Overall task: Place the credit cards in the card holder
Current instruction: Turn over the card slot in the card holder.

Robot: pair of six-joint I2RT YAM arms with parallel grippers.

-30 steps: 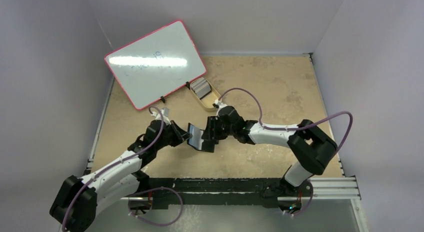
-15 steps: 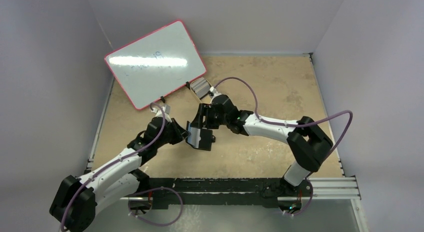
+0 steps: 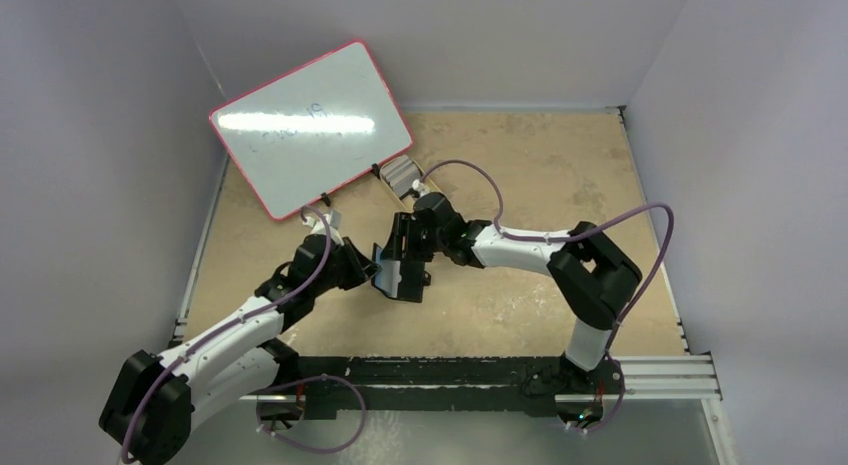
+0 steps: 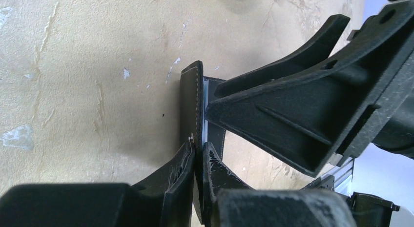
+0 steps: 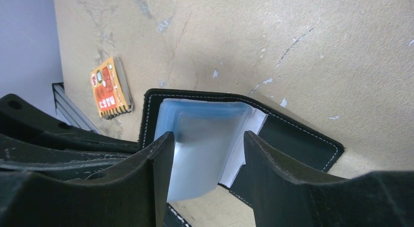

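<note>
The card holder (image 3: 392, 276) is a black wallet, held open and tilted above the table. My left gripper (image 3: 372, 272) is shut on its left cover, with both fingers pinching the stitched edge (image 4: 197, 151). In the right wrist view the grey-blue card pockets (image 5: 195, 154) fan out from the black cover (image 5: 298, 144). My right gripper (image 5: 209, 135) is open and empty, with its fingers either side of the pockets; it also shows in the top view (image 3: 408, 243). Grey credit cards (image 3: 400, 169) lie in a tan tray behind the right gripper.
The tan tray (image 3: 389, 191) is partly hidden by my right wrist. A pink-framed whiteboard (image 3: 310, 125) leans at the back left. A small orange spiral notepad lies on the table beyond the wallet. The right gripper's fingers fill only the right part of the left wrist view.
My right gripper has moved back and to the left, closer over the open wallet, and the right elbow has swung inward. My left gripper and the wallet have hardly moved.
</note>
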